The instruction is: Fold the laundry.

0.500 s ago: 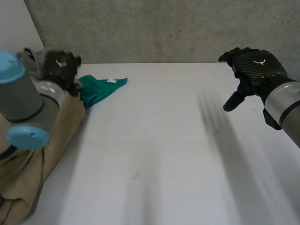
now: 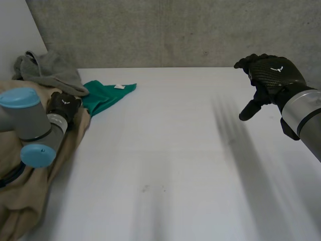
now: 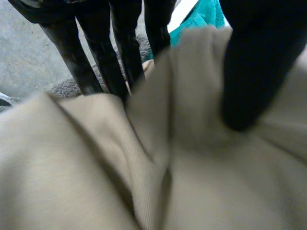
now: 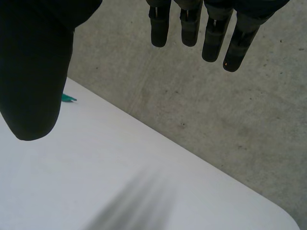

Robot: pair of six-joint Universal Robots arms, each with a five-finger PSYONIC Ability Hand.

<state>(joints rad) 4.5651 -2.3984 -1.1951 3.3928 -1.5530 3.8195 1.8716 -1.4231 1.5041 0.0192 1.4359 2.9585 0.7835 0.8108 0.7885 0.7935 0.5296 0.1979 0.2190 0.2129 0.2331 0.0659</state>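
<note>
Left hand (image 2: 63,106) has dropped onto the beige cloth (image 2: 30,201) at the bench's (image 2: 175,165) left edge, fingers (image 3: 91,57) straight astride a fold, so a grasp looks imminent; right hand (image 2: 268,75) still aloft, fingers slack, empty.

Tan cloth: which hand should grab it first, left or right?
Left. The left hand rests right on the tan cloth. The right hand hangs open above the bare table, far across from it.
</note>
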